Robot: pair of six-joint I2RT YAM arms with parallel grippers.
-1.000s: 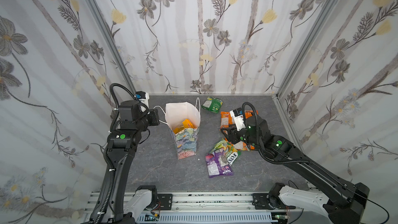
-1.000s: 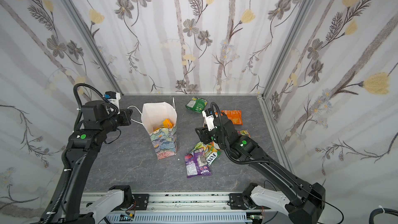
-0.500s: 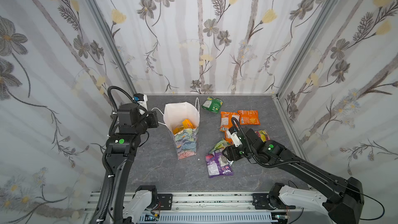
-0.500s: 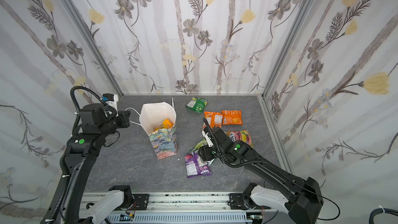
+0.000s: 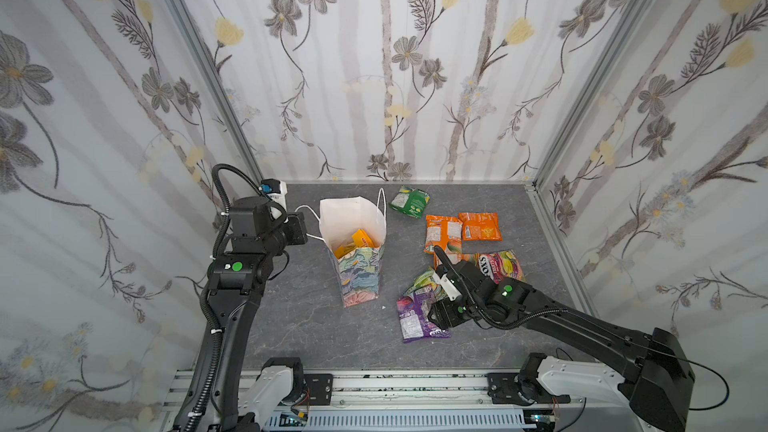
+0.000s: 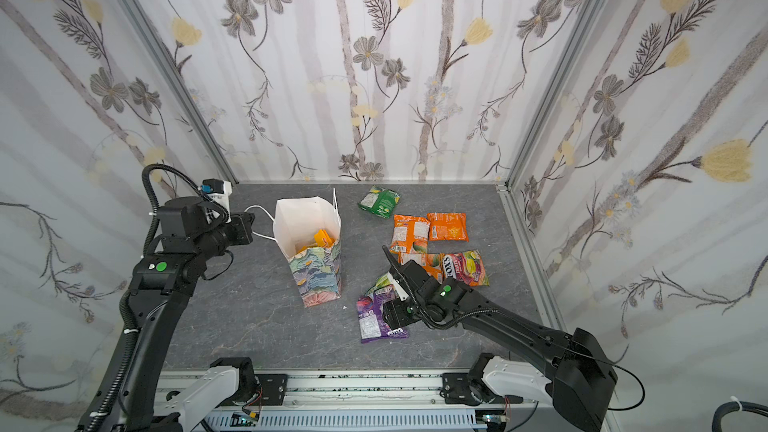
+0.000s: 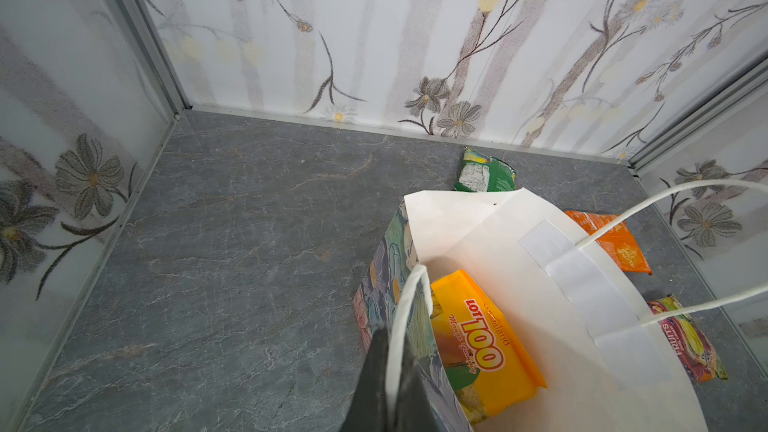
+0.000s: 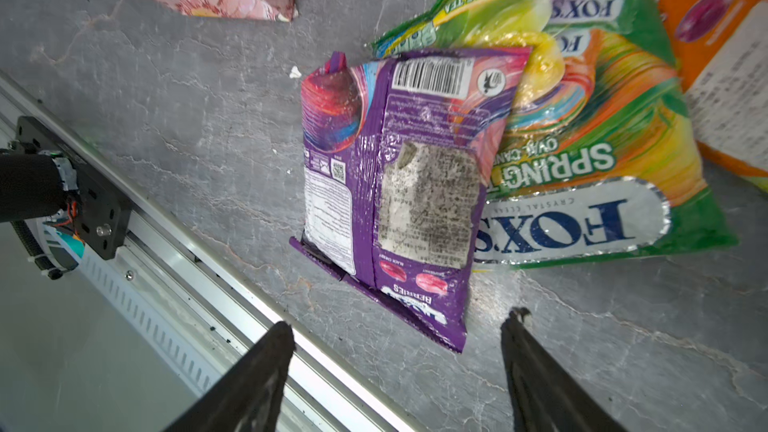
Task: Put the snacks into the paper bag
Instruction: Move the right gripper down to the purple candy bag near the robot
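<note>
The paper bag stands upright at centre-left, mouth open, with a yellow snack packet inside. My left gripper is shut on the bag's white cord handle. On the floor to the bag's right lie the other snacks. A purple packet partly overlaps a green-yellow FOX'S packet. Behind them are two orange packets, a FOX'S fruits packet and a green packet. My right gripper is open, just above the purple packet's near end, holding nothing.
The aluminium rail runs along the front edge, close to the purple packet. Flowered walls close in the back and both sides. Another orange packet lies partly under the right arm.
The right gripper came forward from over the orange packets to the purple packet, sank low, and its jaws opened wider. The left gripper kept its hold on the handle.
</note>
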